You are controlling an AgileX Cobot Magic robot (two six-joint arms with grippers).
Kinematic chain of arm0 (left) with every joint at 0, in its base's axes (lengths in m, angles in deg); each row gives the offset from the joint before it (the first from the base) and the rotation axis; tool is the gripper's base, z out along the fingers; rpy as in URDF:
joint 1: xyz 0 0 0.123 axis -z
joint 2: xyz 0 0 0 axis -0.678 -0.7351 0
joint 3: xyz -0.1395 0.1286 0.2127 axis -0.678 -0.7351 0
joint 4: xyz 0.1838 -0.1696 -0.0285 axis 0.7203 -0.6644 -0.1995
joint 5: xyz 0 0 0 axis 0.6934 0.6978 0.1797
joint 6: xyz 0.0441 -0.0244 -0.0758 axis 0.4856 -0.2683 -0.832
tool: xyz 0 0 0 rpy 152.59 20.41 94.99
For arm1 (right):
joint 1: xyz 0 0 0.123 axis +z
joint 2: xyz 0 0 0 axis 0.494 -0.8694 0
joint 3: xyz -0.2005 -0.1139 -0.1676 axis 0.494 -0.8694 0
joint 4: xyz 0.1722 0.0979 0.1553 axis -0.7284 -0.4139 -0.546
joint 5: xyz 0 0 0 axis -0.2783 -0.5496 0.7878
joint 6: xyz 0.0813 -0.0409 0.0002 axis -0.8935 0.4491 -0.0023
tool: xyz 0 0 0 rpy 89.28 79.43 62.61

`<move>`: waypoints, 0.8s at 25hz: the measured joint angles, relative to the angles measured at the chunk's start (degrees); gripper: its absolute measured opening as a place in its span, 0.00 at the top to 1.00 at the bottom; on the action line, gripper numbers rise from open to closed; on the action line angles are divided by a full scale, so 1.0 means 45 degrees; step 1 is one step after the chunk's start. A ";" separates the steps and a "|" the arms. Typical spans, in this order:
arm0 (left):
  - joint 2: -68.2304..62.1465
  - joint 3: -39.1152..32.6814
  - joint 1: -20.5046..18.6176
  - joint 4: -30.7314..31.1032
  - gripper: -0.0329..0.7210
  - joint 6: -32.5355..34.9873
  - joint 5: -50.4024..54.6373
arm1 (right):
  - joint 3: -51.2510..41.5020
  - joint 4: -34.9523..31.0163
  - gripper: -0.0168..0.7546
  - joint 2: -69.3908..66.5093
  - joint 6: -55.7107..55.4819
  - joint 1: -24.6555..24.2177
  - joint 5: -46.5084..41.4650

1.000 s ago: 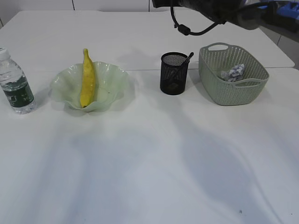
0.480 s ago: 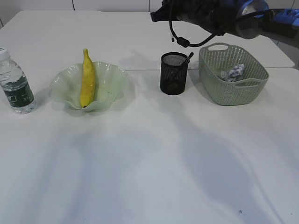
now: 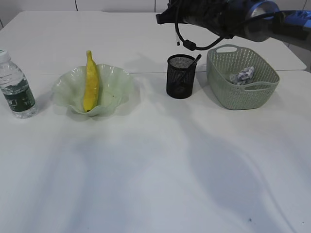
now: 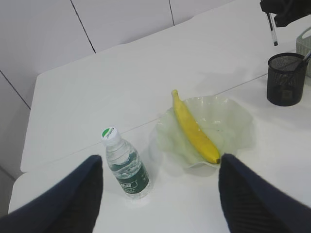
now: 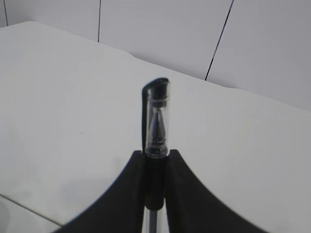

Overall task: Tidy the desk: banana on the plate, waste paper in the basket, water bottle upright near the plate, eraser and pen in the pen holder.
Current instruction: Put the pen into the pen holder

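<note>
The banana (image 3: 90, 81) lies in the pale green plate (image 3: 119, 77). To its left the water bottle (image 3: 15, 87) stands upright. The black pen holder (image 3: 181, 76) has a dark stick (image 3: 194, 60) leaning out of it. The waste paper (image 3: 242, 75) sits in the green basket (image 3: 228, 94). My right gripper (image 5: 156, 154) is shut on a pen (image 5: 156, 116), held high behind the pen holder; the pen (image 4: 272, 29) hangs below it. My left gripper (image 4: 160, 160) is open and empty, high above the bottle (image 4: 124, 162) and plate (image 4: 233, 121). The eraser is out of view.
The right arm (image 3: 218, 14) and its looped cable (image 3: 187, 31) hang over the back of the desk (image 3: 155, 170), above the pen holder and basket. A seam crosses the desk behind the objects.
The right arm has come down and a little to the left, with the pen still in its grip. Everything on the desk has stayed put.
</note>
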 joint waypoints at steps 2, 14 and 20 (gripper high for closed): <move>0.0000 0.0000 0.0000 0.0000 0.26 0.0000 0.0000 | -0.0229 0.0011 0.87 0.0000 -0.0029 0.0000 0.0146; 0.0000 0.0000 0.0000 0.0000 0.26 0.0000 0.0226 | -0.1449 0.0553 0.87 0.0000 -0.0029 -0.0048 0.1530; 0.0000 0.0000 0.0000 -0.0044 0.26 0.0000 0.0365 | -0.1757 0.0604 0.87 0.0000 -0.0053 -0.0301 0.1812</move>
